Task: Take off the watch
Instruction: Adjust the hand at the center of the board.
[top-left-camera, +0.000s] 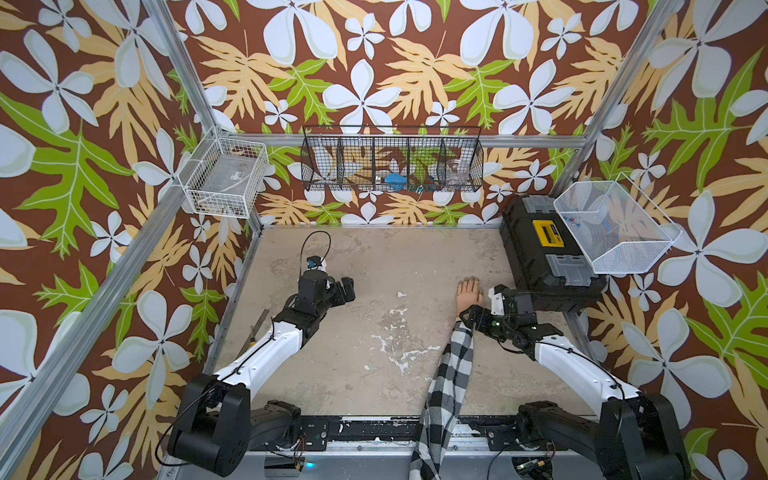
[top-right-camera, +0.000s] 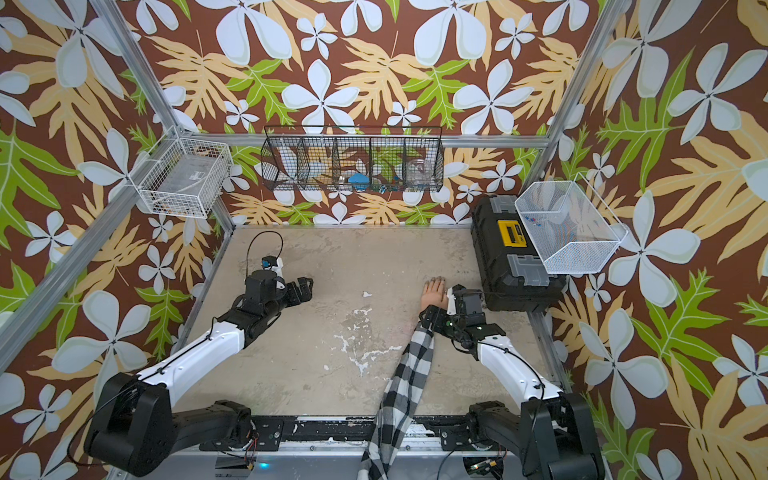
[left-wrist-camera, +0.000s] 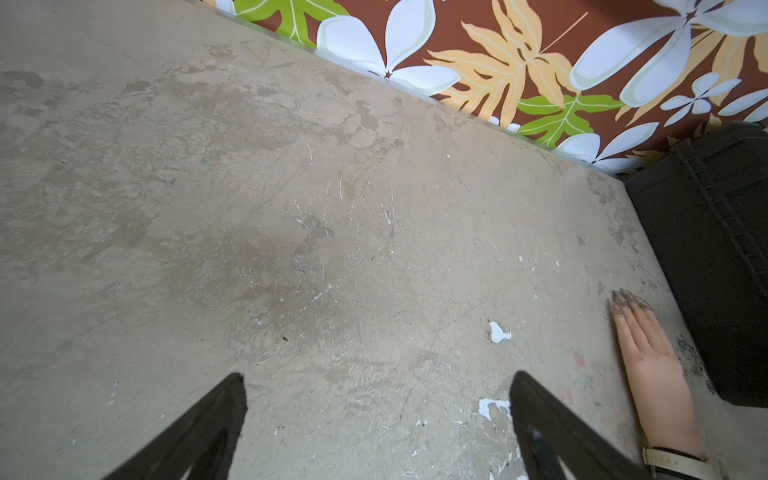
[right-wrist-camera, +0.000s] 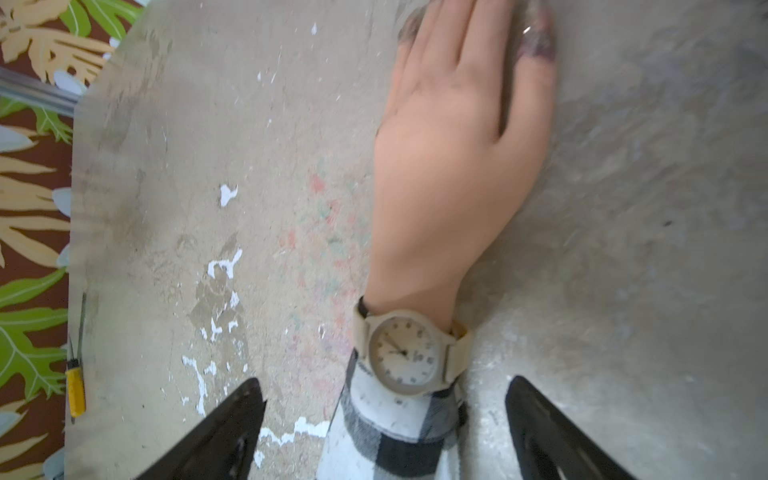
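The watch has a cream strap and a round pale face. It sits buckled round the wrist of the mannequin hand, just above the cuff of a black-and-white checked sleeve. My right gripper is open, its two black fingers standing either side of the cuff just behind the watch without touching it. In both top views that gripper covers the wrist and hides the watch. My left gripper is open over bare table, far left of the hand; the watch's strap shows at the frame edge.
A black toolbox stands close on the hand's right. A yellow-handled tool and a grey ruler lie along the table's left edge. A white wire basket, a black mesh basket and another white basket hang on the walls.
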